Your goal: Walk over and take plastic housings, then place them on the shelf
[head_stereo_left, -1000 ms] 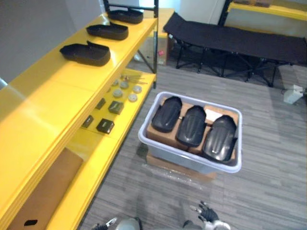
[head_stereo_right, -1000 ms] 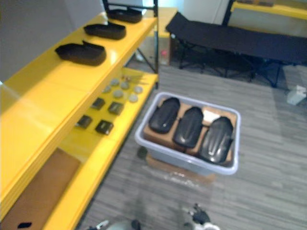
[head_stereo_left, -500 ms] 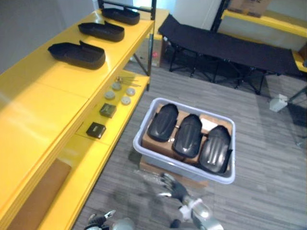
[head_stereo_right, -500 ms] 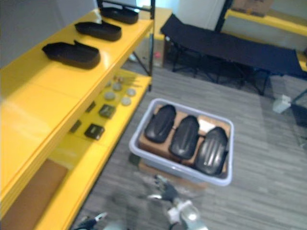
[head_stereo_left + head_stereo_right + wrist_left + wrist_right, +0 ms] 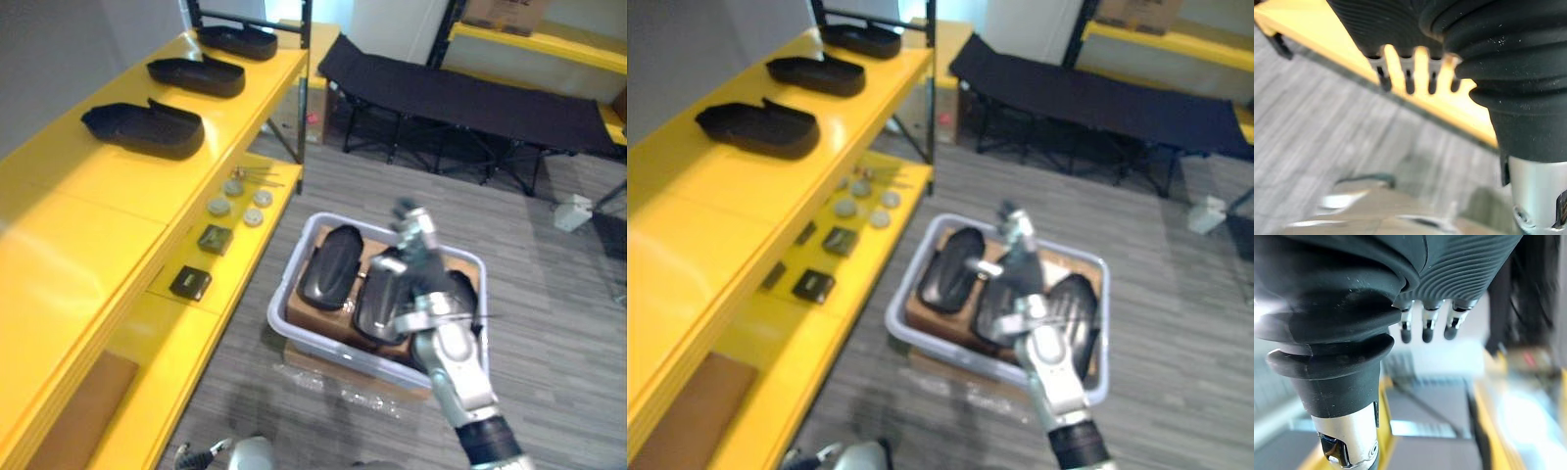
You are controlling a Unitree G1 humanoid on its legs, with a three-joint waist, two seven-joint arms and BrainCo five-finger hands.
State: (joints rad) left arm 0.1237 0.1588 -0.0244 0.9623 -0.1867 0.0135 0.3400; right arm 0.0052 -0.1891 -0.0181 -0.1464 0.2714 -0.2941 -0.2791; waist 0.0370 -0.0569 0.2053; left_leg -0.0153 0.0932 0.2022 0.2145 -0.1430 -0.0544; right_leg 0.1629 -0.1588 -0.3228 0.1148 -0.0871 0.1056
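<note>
Fingers [image 5: 408, 214] of your right hand [image 5: 419, 257] spread loose, holding nothing, above the black housings [image 5: 331, 266] in the grey bin [image 5: 279, 318], yellow shelf [image 5: 88, 215] to their left, your left hand [image 5: 1400, 19] relaxed.

A storeroom or workshop: a long yellow shelf rack [image 5: 88, 225] carries black plastic housings [image 5: 142, 127] on top and small parts [image 5: 215, 238] lower down. Beside it a grey bin [image 5: 323, 348] sits on the floor, with a folding cot [image 5: 470, 93] beyond it.

The right hand [image 5: 419, 253] hides much of the middle housing [image 5: 376, 302] and right housing [image 5: 464, 287]; small shelf parts [image 5: 235, 193] too tiny to identify.
</note>
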